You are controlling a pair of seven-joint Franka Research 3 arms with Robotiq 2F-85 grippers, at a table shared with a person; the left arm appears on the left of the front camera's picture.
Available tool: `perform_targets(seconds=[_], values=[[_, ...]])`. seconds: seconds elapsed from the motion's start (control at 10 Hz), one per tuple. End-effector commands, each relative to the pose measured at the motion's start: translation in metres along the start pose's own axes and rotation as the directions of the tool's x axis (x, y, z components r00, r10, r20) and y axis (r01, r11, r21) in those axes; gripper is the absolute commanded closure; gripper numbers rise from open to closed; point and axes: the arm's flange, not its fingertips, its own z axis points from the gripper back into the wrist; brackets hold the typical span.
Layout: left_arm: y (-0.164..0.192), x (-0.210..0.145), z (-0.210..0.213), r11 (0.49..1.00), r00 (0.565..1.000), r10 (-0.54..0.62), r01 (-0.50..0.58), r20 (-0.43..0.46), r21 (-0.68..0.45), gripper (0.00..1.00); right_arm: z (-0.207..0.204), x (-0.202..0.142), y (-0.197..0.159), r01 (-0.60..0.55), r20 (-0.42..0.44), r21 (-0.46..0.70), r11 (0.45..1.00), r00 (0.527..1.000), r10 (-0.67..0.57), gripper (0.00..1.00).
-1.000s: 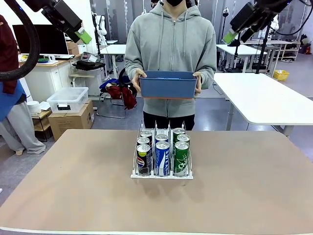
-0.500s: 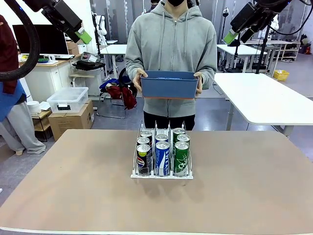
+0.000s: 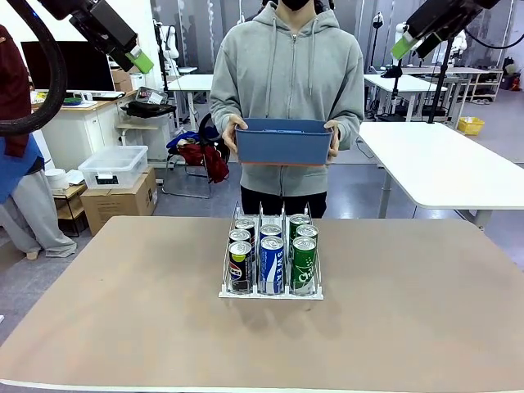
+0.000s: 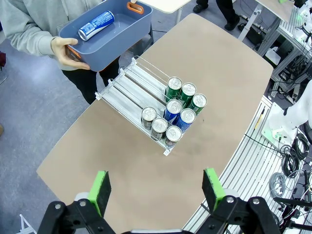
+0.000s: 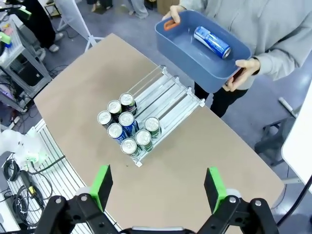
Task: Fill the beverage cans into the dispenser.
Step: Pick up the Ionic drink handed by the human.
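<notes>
The loose slim blue-and-white aluminium drink can (image 5: 211,42) is judged to be a full, sealed can: moderately heavy, stiff-walled while unopened, yet smooth, slippery and ready to roll, since it lies on its side. The best hold looks to be across the middle of its round body, pads on opposite sides, clear of the silver ends.

It rests at an angle on the floor of a blue plastic bin (image 3: 282,146), which a person in a grey hoodie holds in both hands beyond the table's far edge, at 12 o'clock from the rack.

The wire-framed three-lane dispenser with a white base (image 3: 271,293) stands mid-table on the tan tabletop (image 3: 426,327). Eight upright cans (image 4: 173,105) are crowded at its near end: three black, two blue-and-white in the middle lane, three green. The far ends of the lanes are bare.

The left gripper (image 4: 156,178) hangs high at 10 o'clock, the right gripper (image 5: 157,183) at 2 o'clock. Both have their jaws spread wide, holding nothing.
</notes>
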Motion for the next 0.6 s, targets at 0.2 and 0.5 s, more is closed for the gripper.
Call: perform_targets(seconds=[0.2,0.5], values=[[0.001,-0.002,0.000,1.000,1.000,0.000,0.000,0.001,-0.016,0.00,0.005,-0.004,-0.004,-0.003,0.019,0.015,1.000,1.000,0.003,0.00],[0.001,-0.002,0.000,1.000,1.000,0.000,0.000,0.001,-0.016,0.00,0.005,-0.004,-0.004,-0.003,0.019,0.015,1.000,1.000,0.003,0.00]])
